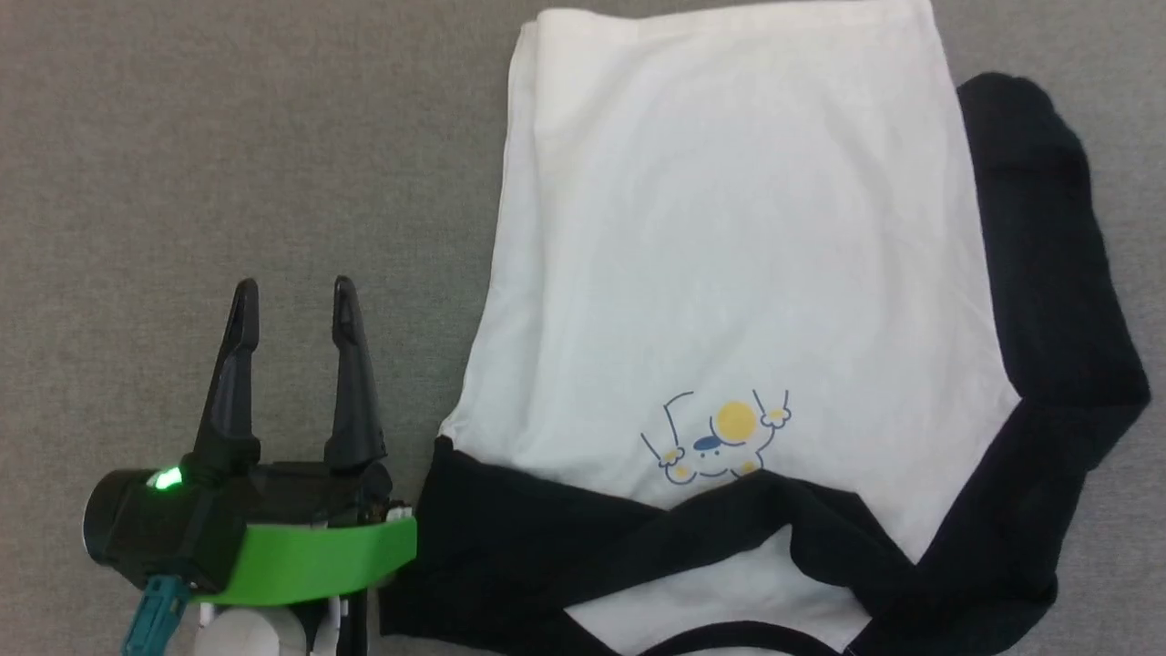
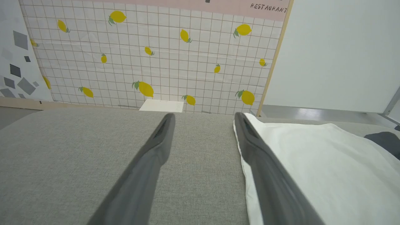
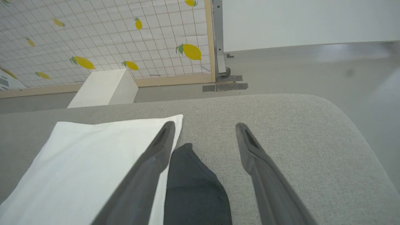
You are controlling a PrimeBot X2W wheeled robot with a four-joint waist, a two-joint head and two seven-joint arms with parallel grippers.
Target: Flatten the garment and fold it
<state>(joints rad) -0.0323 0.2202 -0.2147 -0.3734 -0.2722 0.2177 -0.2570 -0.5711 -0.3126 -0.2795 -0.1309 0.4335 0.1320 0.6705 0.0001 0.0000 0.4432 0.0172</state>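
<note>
The garment [image 1: 729,228] lies spread on the grey fabric-covered counter [image 1: 228,137], filling the middle and right of the head view. Its hem is at the far end and its collar trim [image 1: 729,633] at the near edge. The white body lies mostly flat with faint creases, and its left edge shows a doubled layer of cloth. The small cartoon print [image 1: 720,437], blue lines with a yellow circle, is upside down in the head view. Just below it one black sleeve [image 1: 547,538] is folded across the chest. The other black sleeve [image 1: 1048,319] lies out to the right, bent so that it runs up along the body's right edge.

The left pincer [image 1: 295,285] is just beside the garment's left edge, above bare counter. Its fingers are spread wide and hold nothing. In its own wrist view the pincer [image 2: 203,115] has one finger lined up over the white cloth's edge [image 2: 328,162]; I cannot tell whether they touch.

The right pincer [image 3: 205,124] is also wide apart and empty. The rounded tip of a black sleeve [image 3: 193,187] lies below, between its fingers, and the white cloth [image 3: 84,156] is to one side.

Past the counter stand a lemon-patterned grid panel [image 2: 156,62], a white box [image 3: 103,89] and grey floor [image 3: 312,62].
</note>
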